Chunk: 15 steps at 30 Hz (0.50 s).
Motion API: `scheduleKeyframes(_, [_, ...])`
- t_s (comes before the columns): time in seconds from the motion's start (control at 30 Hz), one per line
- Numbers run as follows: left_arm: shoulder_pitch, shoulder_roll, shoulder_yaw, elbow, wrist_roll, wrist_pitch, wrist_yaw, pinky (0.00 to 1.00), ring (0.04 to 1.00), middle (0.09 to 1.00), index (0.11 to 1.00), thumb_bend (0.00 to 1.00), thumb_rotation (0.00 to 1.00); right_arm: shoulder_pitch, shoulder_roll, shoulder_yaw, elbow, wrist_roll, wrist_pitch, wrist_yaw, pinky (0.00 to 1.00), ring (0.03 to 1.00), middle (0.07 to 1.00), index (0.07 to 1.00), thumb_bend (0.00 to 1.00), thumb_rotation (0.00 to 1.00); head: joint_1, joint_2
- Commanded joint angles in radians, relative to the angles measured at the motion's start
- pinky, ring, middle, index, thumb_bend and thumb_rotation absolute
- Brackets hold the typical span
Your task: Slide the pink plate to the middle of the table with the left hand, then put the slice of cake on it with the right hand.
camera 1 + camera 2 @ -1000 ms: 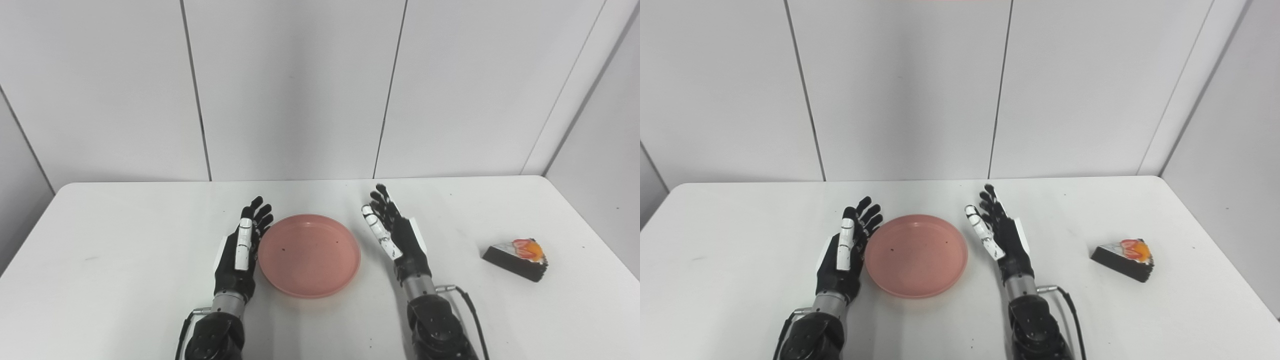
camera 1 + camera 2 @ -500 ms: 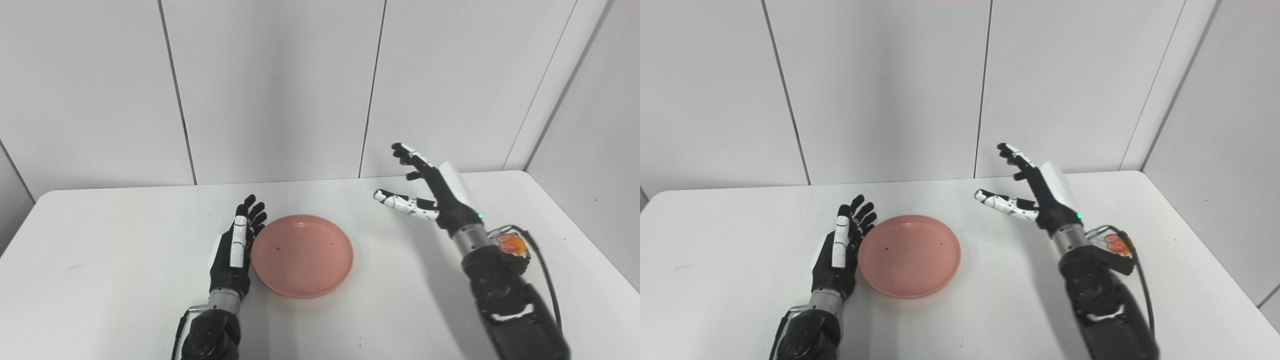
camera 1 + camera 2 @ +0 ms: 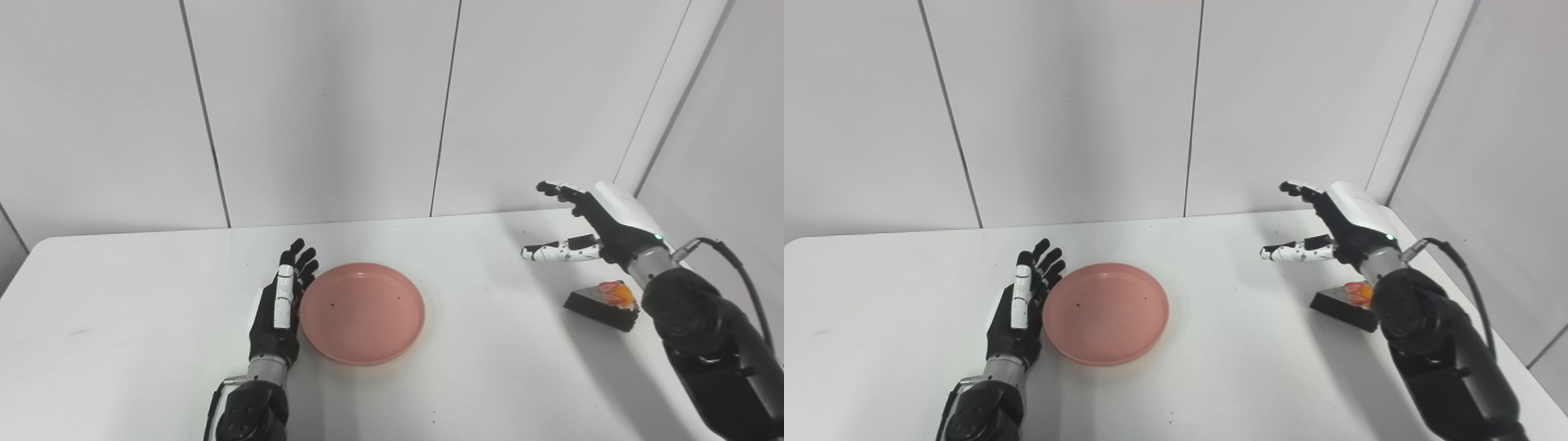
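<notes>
The pink plate (image 3: 362, 311) lies flat near the middle of the white table (image 3: 122, 294), with nothing on it. My left hand (image 3: 278, 303) rests open on the table against the plate's left rim, fingers straight and pointing away. A slice of cake (image 3: 603, 300), dark with white icing and red-orange fruit on top, sits at the right side of the table. My right hand (image 3: 588, 229) hovers open above and slightly behind the cake, fingers spread, thumb pointing left. The right forearm (image 3: 1421, 324) hides part of the cake in the right eye view.
White wall panels stand behind the table's far edge. The table's right edge (image 3: 692, 275) runs close beside the cake. A black cable (image 3: 735, 275) loops from the right wrist.
My right hand has swung from beside the plate up and to the right, now above the cake. The left hand stays by the plate. The camera has turned slightly right.
</notes>
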Motion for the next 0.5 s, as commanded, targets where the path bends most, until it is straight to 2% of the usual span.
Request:
scheduleKeyframes(0.0, [0.066,-0.006,-0.004,0.036,0.003,0.001,-0.018,0.97,0.936,0.926,0.915,0.7,1.0,-0.024,-0.03,-0.039,-0.047,-0.031,0.036,0.041,0.8,0.877,0.865,0.833,0.83,0.4,-0.003,0.001])
scheduleKeyframes(0.07, [0.069,-0.007,-0.001,0.03,-0.005,0.006,-0.021,0.97,0.936,0.927,0.913,0.69,0.99,-0.022,-0.033,-0.057,-0.054,-0.065,0.039,0.089,0.83,0.898,0.881,0.839,0.83,0.37,-0.007,0.003])
scheduleKeyframes(0.13, [0.07,-0.007,0.002,0.031,-0.012,0.001,-0.026,0.98,0.938,0.93,0.915,0.69,0.99,-0.018,-0.037,-0.08,-0.061,-0.109,0.039,0.152,0.82,0.905,0.891,0.836,0.86,0.36,-0.009,0.003])
scheduleKeyframes(0.27, [0.068,-0.007,0.005,0.033,-0.015,-0.002,-0.029,0.97,0.936,0.929,0.917,0.69,0.98,-0.023,-0.01,-0.136,-0.066,-0.168,0.039,0.271,0.82,0.92,0.907,0.845,0.89,0.32,-0.012,0.004])
scheduleKeyframes(0.47, [0.063,0.0,-0.002,0.04,0.001,-0.009,-0.034,0.96,0.934,0.929,0.919,0.69,1.0,-0.039,0.03,-0.157,-0.065,-0.354,0.039,0.437,0.81,0.947,0.934,0.851,0.93,0.3,-0.016,0.004])
